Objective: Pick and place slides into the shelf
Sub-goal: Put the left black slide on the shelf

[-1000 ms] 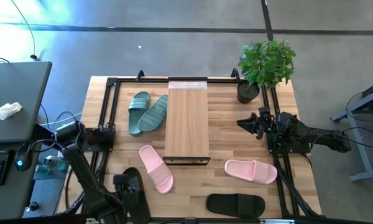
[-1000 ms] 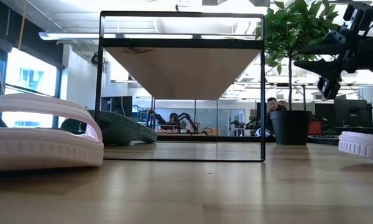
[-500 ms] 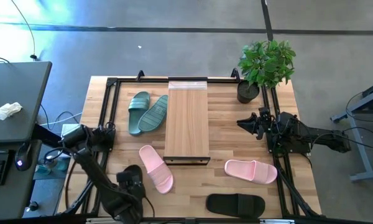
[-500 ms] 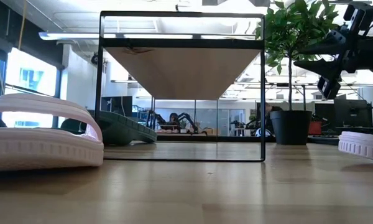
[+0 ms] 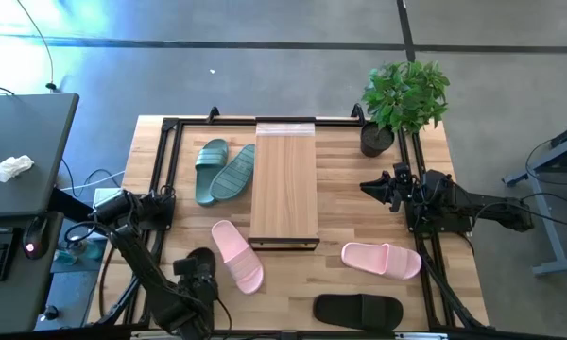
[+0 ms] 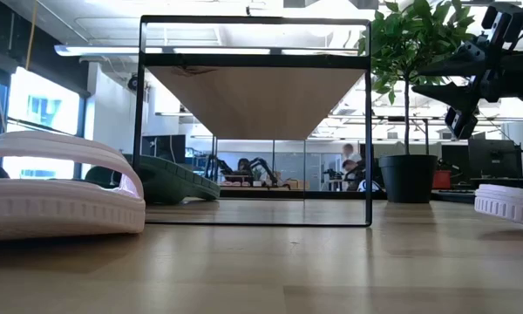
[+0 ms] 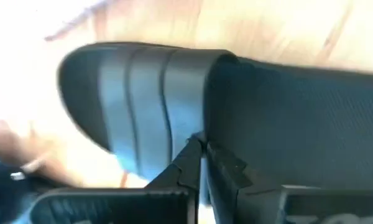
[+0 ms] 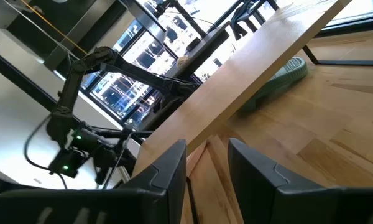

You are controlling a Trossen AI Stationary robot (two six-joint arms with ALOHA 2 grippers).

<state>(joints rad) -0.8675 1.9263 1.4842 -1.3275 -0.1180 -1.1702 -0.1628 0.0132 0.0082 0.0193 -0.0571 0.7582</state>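
A black slide lies near the table's near left corner, and my left gripper is shut at its ribbed strap. The second black slide lies at the near edge. One pink slide and another lie on either side of the shelf's near end. The shelf stands mid-table. Two green slides lie left of it, one leaning on the other. My right gripper hangs open above the table, right of the shelf. My left gripper closes on the edge of the black slide's strap, where the strap meets the footbed. The fingers come from above, pointing down. The fingertips themselves hide the place of contact. In the high view the slide lies flat on the table.
A potted plant stands at the far right corner. A black metal frame runs round the table top. Bare wood lies between the shelf and the right pink slide. A desk stands left of the table.
My left gripper has moved a little toward the table's far edge over the black slide at the near left, and its fingers have come together there. The slide has shifted a little the same way and turned slightly.
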